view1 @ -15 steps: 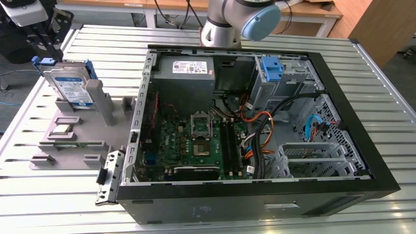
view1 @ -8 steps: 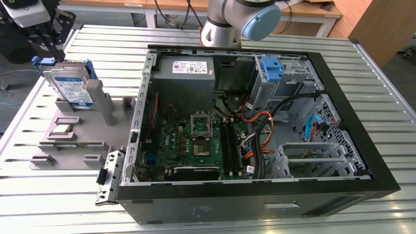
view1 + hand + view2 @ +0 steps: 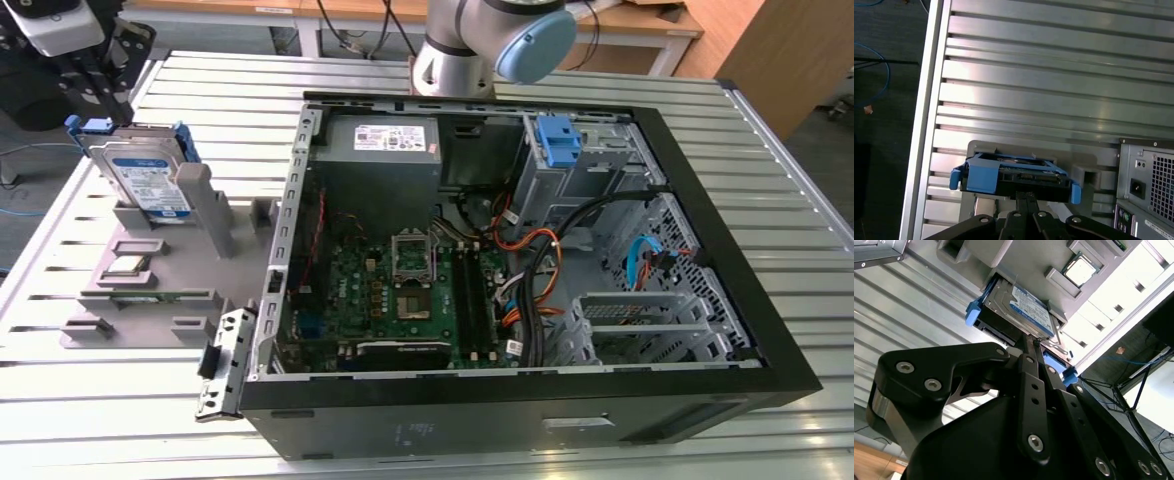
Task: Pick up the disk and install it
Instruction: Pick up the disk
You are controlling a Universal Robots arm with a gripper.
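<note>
The disk [image 3: 144, 172], silver with a white-and-blue label and a blue carrier, stands on edge in a grey holder [image 3: 160, 290] on the exterior view's left. My gripper [image 3: 91, 108] hangs just above the disk's top edge. In both wrist views its black fingers lie close together, tips at the disk's edge near the blue carrier: gripper [image 3: 1033, 342], disk [image 3: 1024, 302]; gripper [image 3: 1026, 196], disk [image 3: 1014, 175]. The fingers do not reach around the disk.
An open computer case [image 3: 747, 300] lies on the slatted metal table [image 3: 134, 430], with a motherboard, cables, a grey power-supply box [image 3: 380, 140] and a blue-framed drive bay [image 3: 557, 140]. The arm's base [image 3: 461, 50] stands behind the case. The holder also carries small parts.
</note>
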